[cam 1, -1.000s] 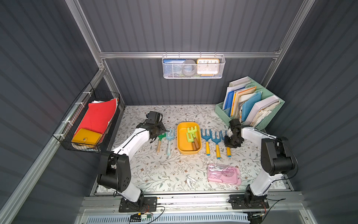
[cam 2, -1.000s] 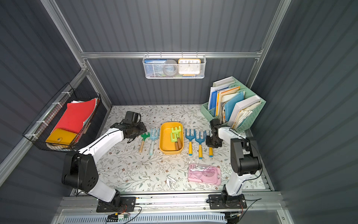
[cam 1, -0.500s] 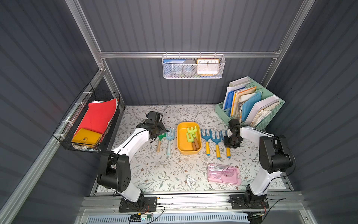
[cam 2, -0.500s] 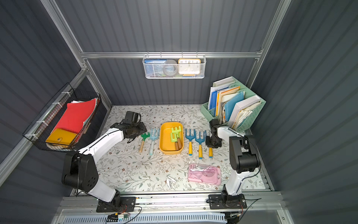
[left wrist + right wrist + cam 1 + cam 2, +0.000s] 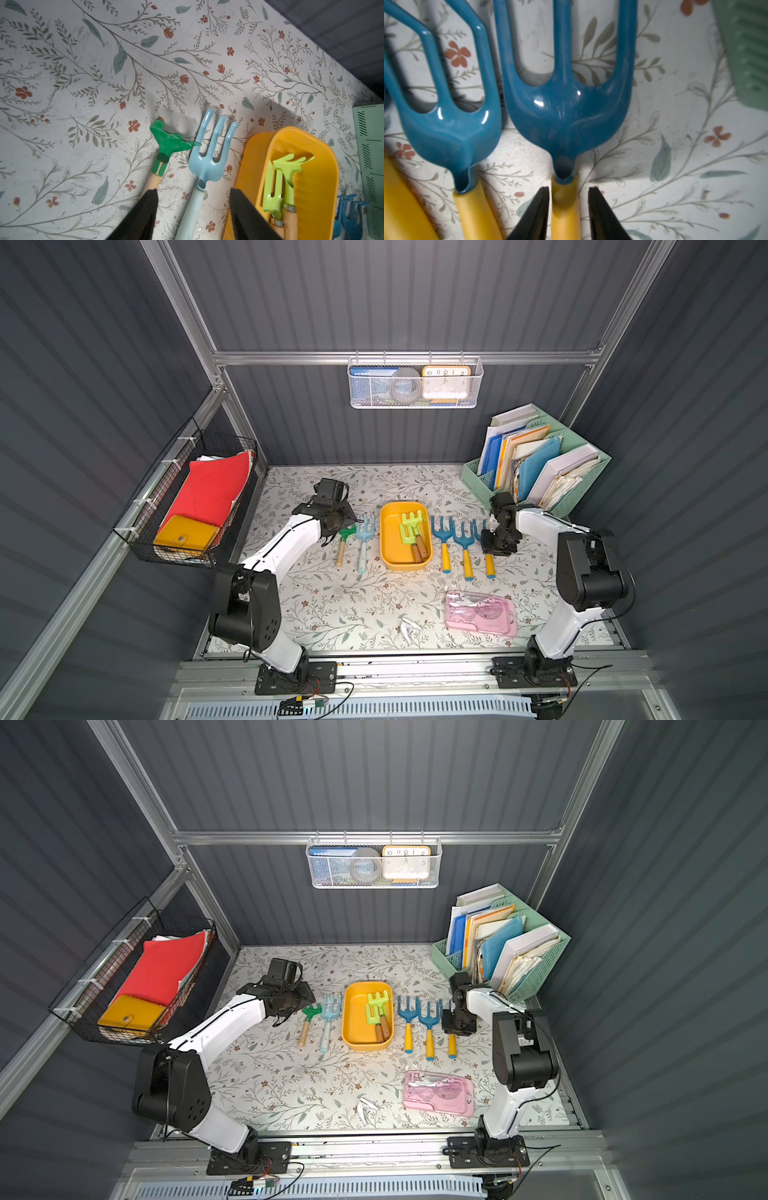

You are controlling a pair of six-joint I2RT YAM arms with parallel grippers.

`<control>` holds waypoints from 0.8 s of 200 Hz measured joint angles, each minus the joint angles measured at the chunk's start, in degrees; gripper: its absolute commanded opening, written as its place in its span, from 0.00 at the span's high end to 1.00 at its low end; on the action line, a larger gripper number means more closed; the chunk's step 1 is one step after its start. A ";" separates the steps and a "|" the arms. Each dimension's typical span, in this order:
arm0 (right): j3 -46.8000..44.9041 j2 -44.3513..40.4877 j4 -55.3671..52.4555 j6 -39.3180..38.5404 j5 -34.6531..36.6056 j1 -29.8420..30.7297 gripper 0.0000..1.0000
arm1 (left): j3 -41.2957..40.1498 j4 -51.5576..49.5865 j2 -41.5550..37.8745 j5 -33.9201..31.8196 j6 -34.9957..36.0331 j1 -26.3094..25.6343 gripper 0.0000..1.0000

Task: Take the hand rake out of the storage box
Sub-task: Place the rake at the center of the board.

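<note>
Hand rake (image 5: 291, 166) still in the storage box (image 5: 384, 531), both hands over other tools

The lime rake lies in the yellow box, overlapping a second lime tool (image 5: 271, 193). Left hand (image 5: 193, 190) is spread open astride the pale-blue fork (image 5: 209, 164) on the tabletop (image 5: 332, 605). Right hand (image 5: 567, 188) sits slack around the yellow handle of a blue fork (image 5: 566, 108), gripping nothing. My worry: a pinch in there snags the wrong lime tool or both, and that light box could slide or tip.
</note>
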 measured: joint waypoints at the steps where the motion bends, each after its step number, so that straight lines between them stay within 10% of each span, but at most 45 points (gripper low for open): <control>1: 0.07 -0.07 -0.04 0.00 0.07 0.00 0.62 | 0.04 -0.07 0.00 -0.09 0.04 -0.02 0.40; 160: -0.85 -20.70 -2.54 14.05 6.84 13.38 0.56 | 15.61 -2.36 15.74 -8.98 -7.87 -25.53 0.43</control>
